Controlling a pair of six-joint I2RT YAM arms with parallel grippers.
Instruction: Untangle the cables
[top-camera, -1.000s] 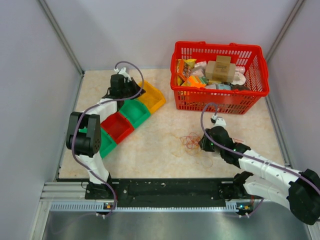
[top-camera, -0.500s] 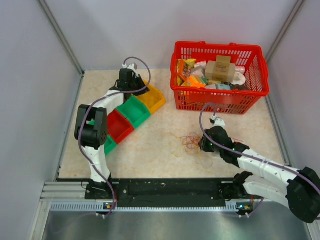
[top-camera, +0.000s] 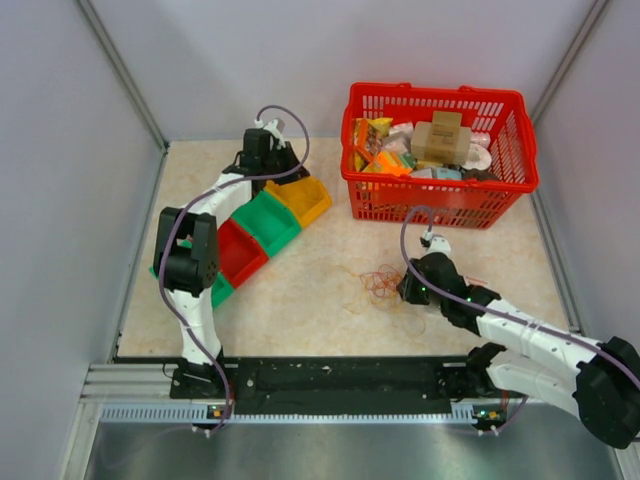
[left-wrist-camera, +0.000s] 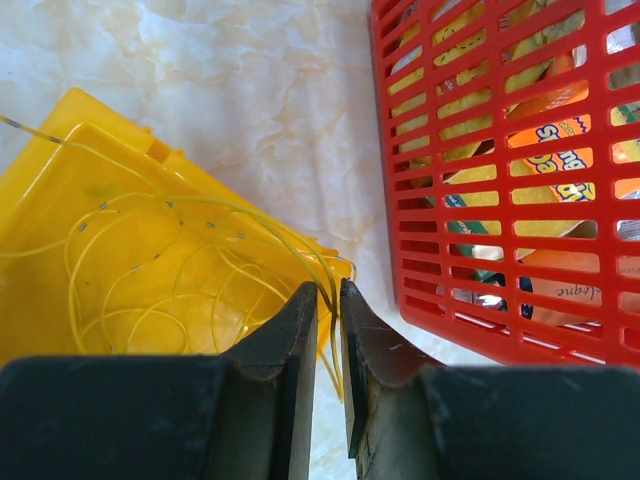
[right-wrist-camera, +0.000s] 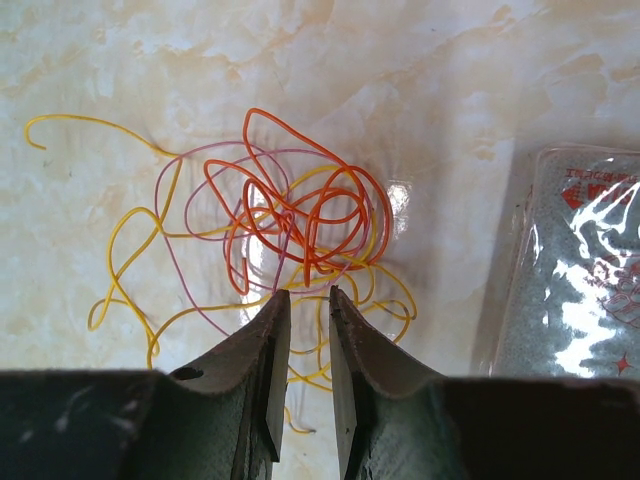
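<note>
The cables are a small tangle of thin orange, yellow and purplish loops on the table, filling the right wrist view. My right gripper rests at the tangle's near edge. In its own view the jaws stand a narrow gap apart, with yellow loops showing through. My left gripper is over the yellow bin. In its own view it is nearly shut with a thin yellow cable running between the jaws. The rest of that cable coils in the yellow bin.
A red basket full of packets stands at the back right, close to the left gripper. Green, red and another green bin run in a row. A clear packet lies right of the tangle.
My left arm has swung right and back along the bins to the yellow bin's far edge. The right arm and the tangle have not moved.
</note>
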